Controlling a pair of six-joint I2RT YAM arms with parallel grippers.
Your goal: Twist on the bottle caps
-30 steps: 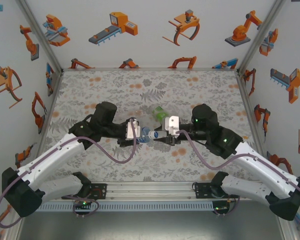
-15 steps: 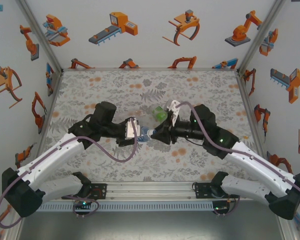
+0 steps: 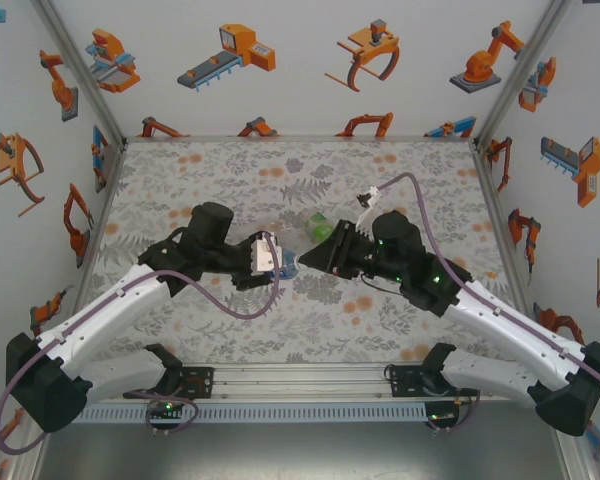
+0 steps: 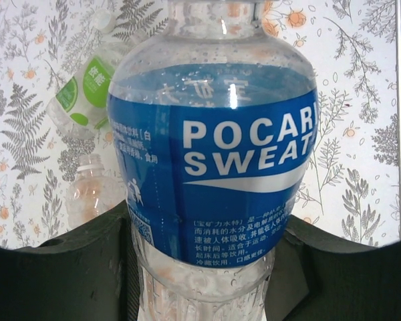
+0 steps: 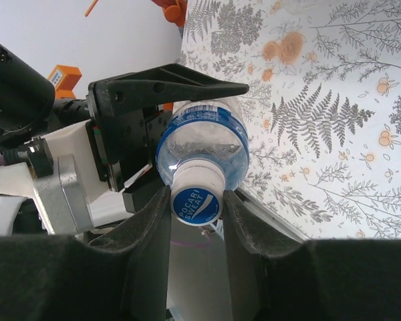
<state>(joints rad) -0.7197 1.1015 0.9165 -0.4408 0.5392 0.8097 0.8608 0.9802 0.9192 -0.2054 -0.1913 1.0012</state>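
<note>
The bottle with the blue label (image 4: 214,154) is held level above the table, between the two arms, its base in my left gripper (image 4: 204,257), which is shut on its lower body. My right gripper (image 5: 196,214) is shut on the bottle cap (image 5: 196,196), a white cap with a blue printed top that sits on this bottle's neck. From above, the left gripper (image 3: 277,264) and right gripper (image 3: 316,255) face each other across the bottle (image 3: 289,265). The green-label bottle (image 4: 85,90) and the plain clear bottle (image 4: 89,192) lie on the table behind.
The floral table cover (image 3: 230,170) stretches back to the white rear wall. The green-label bottle (image 3: 320,227) lies just behind the grippers. The metal rail (image 3: 300,378) runs along the near edge between the arm bases.
My right wrist has rolled about its own axis with the fingers round the cap, so its white camera housing has swung from beside the bottle up and back. The left arm has stayed still.
</note>
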